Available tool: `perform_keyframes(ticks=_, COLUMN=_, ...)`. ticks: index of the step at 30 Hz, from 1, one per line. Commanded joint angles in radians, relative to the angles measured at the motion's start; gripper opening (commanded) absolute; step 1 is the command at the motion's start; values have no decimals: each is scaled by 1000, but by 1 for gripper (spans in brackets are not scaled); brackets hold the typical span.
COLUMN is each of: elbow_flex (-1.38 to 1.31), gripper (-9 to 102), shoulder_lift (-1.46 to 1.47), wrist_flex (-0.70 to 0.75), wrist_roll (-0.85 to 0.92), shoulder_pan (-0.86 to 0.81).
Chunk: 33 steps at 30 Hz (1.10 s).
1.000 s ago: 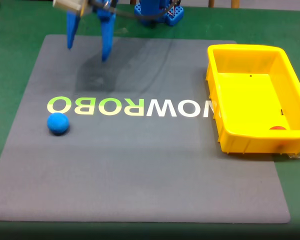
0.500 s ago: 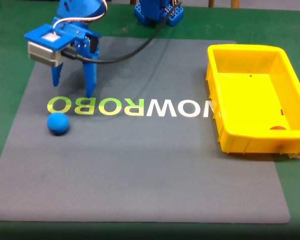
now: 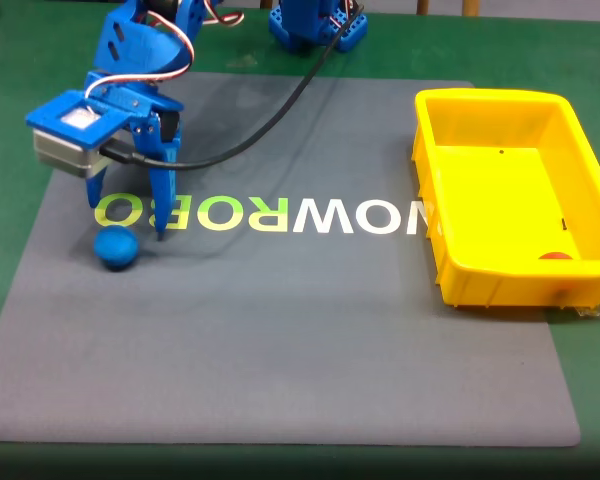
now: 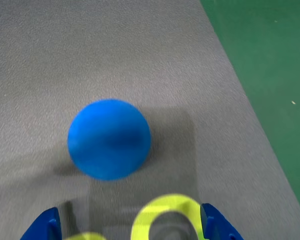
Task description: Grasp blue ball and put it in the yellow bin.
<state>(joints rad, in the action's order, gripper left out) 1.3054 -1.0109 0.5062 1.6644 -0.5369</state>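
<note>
The blue ball (image 3: 115,247) lies on the grey mat at the left, just in front of the letter O. My blue gripper (image 3: 126,220) hangs open right behind and above it, one fingertip on each side of the ball's back edge and neither touching it. In the wrist view the ball (image 4: 109,138) sits in the centre, ahead of the gripper (image 4: 131,227), whose two fingertips (image 4: 45,225) stand wide apart at the bottom edge. The yellow bin (image 3: 490,97) stands at the mat's right edge, far from the ball.
A small red-orange object (image 3: 555,256) lies in the bin's near right corner. The grey mat (image 3: 280,330) carries printed lettering and lies on a green table (image 3: 10,80). The arm's base (image 3: 315,20) stands at the back, with a black cable (image 3: 280,100) hanging to the gripper.
The arm has swung forward and down to the left, bringing the open gripper from the mat's back edge to just over the ball. The ball and bin have not moved.
</note>
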Motion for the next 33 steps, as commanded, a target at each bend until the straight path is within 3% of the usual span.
perform_keyframes(ticks=1, elbow_flex=-115, gripper=33, shoulder_lift=11, wrist_flex=12, wrist_roll=2, shoulder_pan=9)
perform_keyframes(ticks=22, elbow_flex=-342, gripper=31, shoulder_lift=221, wrist_flex=12, wrist_roll=3, shoulder_pan=31)
perform_keyframes(ticks=24, elbow_flex=-350, gripper=26, shoulder_lift=227, wrist_flex=12, wrist_roll=2, shoulder_pan=35)
perform_keyframes(ticks=28, elbow_flex=-348, gripper=0, shoulder_lift=232, wrist_flex=15, wrist_roll=-8, shoulder_pan=41)
perform_keyframes(ticks=33, elbow_flex=-344, gripper=0, shoulder_lift=229, wrist_flex=28, wrist_roll=-15, shoulder_pan=46)
